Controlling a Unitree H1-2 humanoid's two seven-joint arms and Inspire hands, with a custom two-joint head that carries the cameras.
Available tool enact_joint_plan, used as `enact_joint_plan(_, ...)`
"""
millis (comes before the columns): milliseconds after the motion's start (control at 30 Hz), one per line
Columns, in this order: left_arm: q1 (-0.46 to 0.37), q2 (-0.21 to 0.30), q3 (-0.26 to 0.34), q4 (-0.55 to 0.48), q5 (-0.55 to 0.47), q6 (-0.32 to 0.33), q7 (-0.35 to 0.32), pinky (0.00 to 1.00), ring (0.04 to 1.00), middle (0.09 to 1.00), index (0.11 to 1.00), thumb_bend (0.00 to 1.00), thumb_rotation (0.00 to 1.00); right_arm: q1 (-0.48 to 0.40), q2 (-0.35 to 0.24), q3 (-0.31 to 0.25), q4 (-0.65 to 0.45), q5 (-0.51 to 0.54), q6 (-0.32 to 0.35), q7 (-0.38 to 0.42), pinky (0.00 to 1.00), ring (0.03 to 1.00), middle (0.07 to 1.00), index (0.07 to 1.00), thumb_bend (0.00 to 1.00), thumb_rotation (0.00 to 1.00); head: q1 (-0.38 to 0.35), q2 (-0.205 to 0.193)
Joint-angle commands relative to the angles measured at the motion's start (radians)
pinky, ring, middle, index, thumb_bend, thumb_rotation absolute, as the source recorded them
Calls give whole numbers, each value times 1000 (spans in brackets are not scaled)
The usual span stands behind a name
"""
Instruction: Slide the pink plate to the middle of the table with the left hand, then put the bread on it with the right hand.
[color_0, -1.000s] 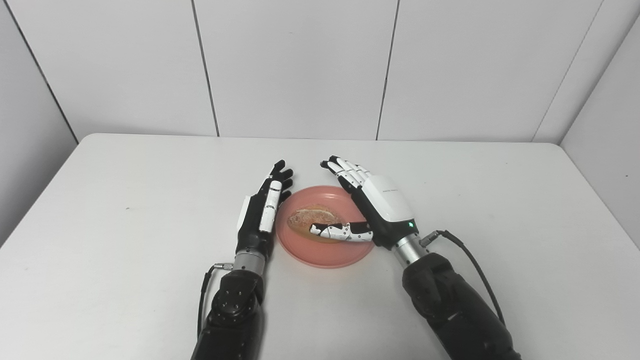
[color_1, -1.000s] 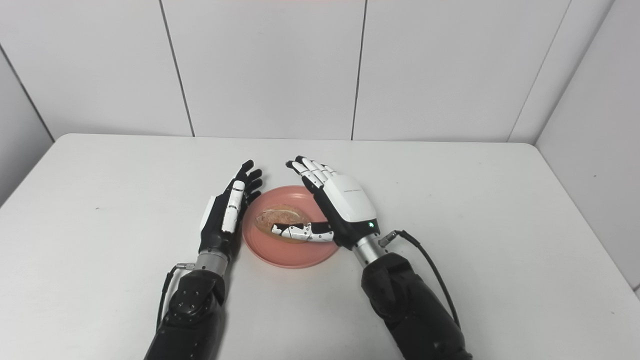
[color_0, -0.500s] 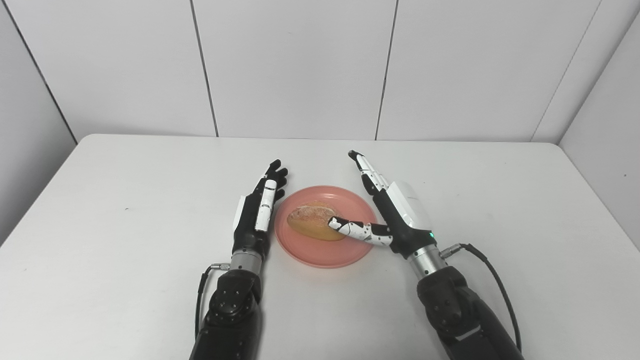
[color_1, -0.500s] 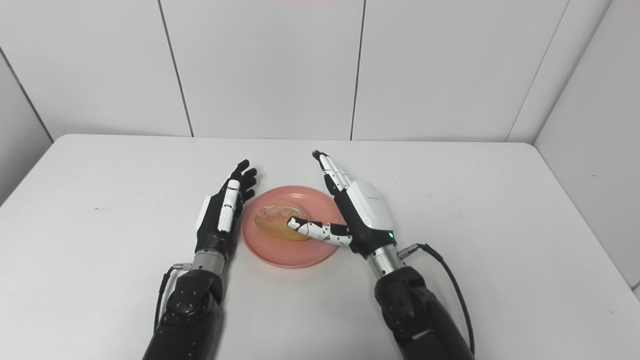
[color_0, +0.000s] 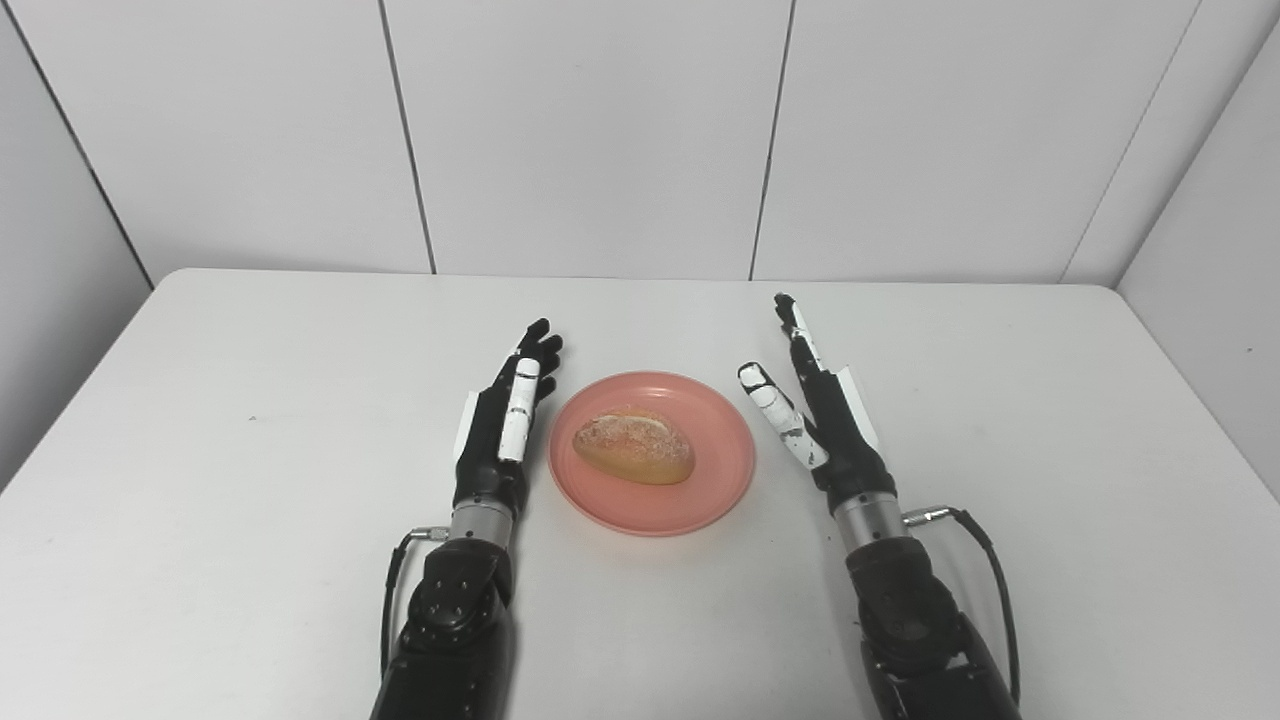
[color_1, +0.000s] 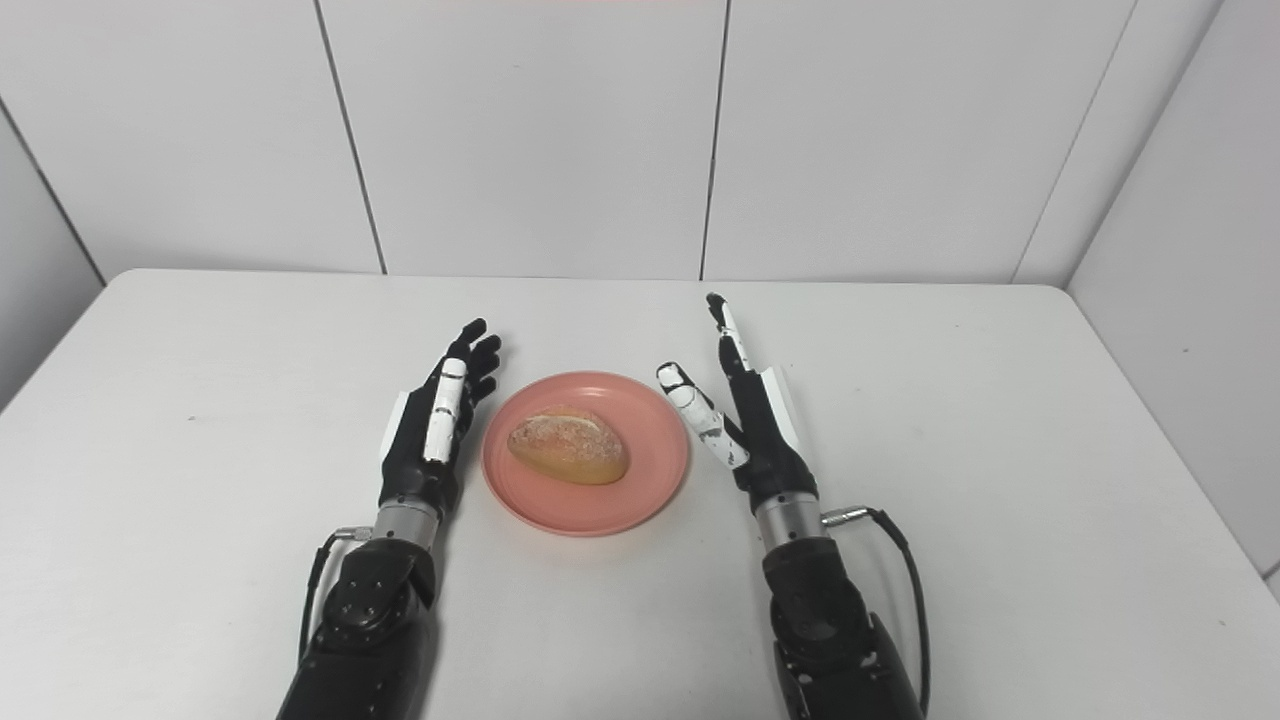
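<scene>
A pink plate (color_0: 700, 500) sits in the middle of the white table. A golden bread roll (color_0: 634, 448) lies on it, a little left of its centre. My left hand (color_0: 500, 420) is open and empty, edge-on just left of the plate's rim. My right hand (color_0: 820, 410) is open and empty, edge-on just right of the plate, apart from it, fingers pointing away from me. The roll also shows in the right eye view (color_1: 568, 444).
The white table (color_0: 250, 400) runs to white panelled walls at the back and sides. A black cable (color_0: 985, 560) loops from my right wrist over the table.
My right hand has let go of the bread, pulled back off the plate to the right and turned edge-on. My left hand has shifted slightly left. The bread stays on the plate.
</scene>
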Motion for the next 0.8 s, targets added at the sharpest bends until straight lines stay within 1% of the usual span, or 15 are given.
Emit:
enact_joint_plan(0, -9, 8, 4, -18, -13, -20, -5, 927, 922, 897, 878, 444, 1000, -26, 21, -22, -10, 61, -10, 10, 1000, 1000, 1000, 1000, 643, 1000, -2, -2)
enact_joint_plan(33, -9, 8, 5, -17, -14, -24, -5, 921, 919, 895, 876, 446, 1000, -26, 30, -30, -4, 87, -13, 13, 1000, 1000, 1000, 1000, 660, 1000, -2, -2)
enact_joint_plan(133, -7, 7, 8, -19, -23, -27, -8, 918, 918, 894, 875, 450, 1000, -30, 53, -54, 20, 147, -25, 21, 1000, 1000, 1000, 1000, 663, 1000, -5, -2)
enact_joint_plan(233, -5, 8, 6, -28, -30, -19, -11, 912, 916, 894, 877, 451, 1000, -35, 68, -67, 37, 179, -25, 21, 1000, 1000, 1000, 1000, 692, 1000, -5, -1)
enact_joint_plan(333, -4, 10, 5, -30, -37, -19, -19, 918, 923, 902, 885, 453, 1000, -35, 77, -75, 43, 201, -26, 21, 1000, 1000, 1000, 1000, 700, 1000, -8, 2)
enact_joint_plan(467, -1, 18, -4, -34, -30, -10, -31, 938, 937, 917, 902, 453, 1000, -37, 92, -92, 48, 239, -1, 18, 1000, 1000, 1000, 1000, 711, 1000, -8, 2)
enact_joint_plan(767, 0, 27, -9, -31, -36, -12, -53, 967, 959, 940, 929, 457, 1000, -36, 96, -100, 45, 294, 24, 39, 1000, 1000, 1000, 1000, 674, 1000, -11, 4)
